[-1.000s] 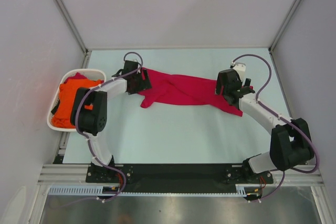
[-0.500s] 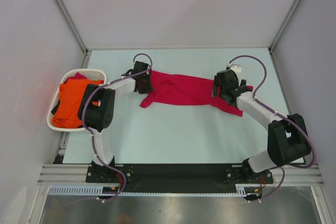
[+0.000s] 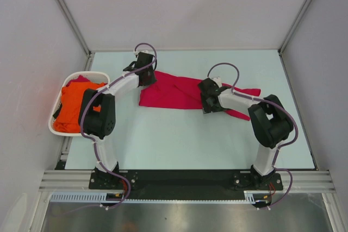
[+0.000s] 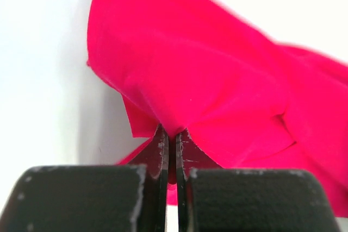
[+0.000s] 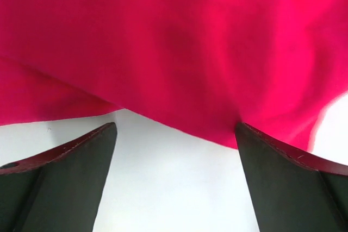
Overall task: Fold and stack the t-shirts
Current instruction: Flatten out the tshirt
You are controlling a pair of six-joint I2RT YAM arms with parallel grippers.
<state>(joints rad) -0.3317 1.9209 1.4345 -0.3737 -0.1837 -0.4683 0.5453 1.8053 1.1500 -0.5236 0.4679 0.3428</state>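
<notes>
- Red shirt lies bunched across the table; orange shirt sits in the basket at nine o'clock.
- Left gripper is clamped on its edge; a thin pinch could slip under pull.
- Right gripper, jaws apart, has cloth at twelve o'clock; closing might miss it.

Crimson cloth t-shirt: soft, matt, smooth, creased. Orange cloth t-shirt, equally matt, lies in a smooth white plastic basket. The left gripper has matt black fingers with scuffed edges.
</notes>
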